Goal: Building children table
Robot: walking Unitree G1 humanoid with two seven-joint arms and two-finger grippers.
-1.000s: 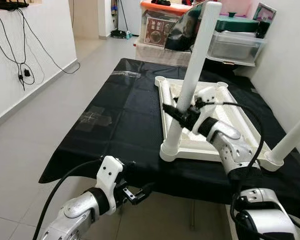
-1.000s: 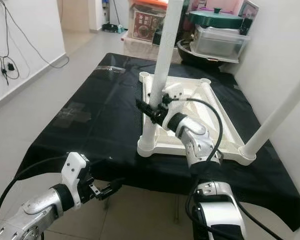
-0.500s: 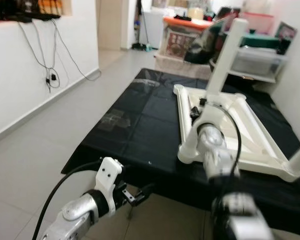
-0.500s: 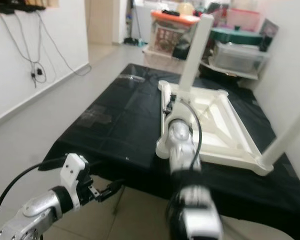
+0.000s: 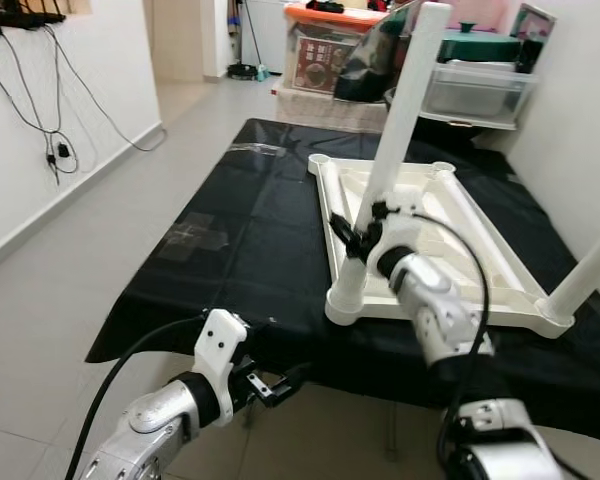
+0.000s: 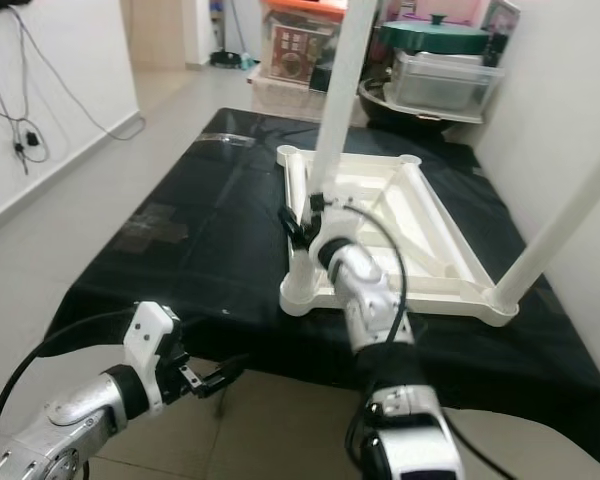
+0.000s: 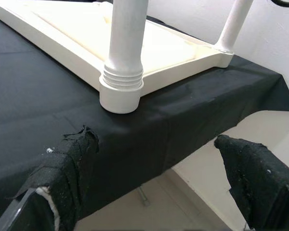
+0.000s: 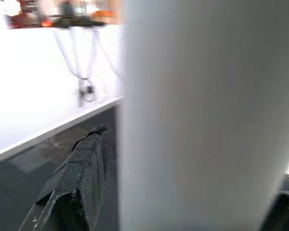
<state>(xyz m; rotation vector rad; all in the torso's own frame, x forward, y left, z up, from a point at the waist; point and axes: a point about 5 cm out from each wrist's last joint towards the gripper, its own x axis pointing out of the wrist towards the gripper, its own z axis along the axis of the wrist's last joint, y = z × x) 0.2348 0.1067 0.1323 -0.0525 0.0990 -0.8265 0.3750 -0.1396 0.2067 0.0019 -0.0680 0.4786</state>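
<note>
Leg-fitting step: right tool clamped around upright white leg seated in upturned tabletop corner socket just below; likely next, twist home; left tool idle, fingers apart.

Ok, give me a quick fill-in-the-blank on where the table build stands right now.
1. The right gripper is closed around a white table ____.
2. The white tabletop lies upside down on a ____ cloth.
3. The left gripper hangs ____ the edge of the cloth, fingers apart.
4. The number of legs standing in the tabletop's corner sockets is ____.

Missing words: leg; black; near; two
</note>
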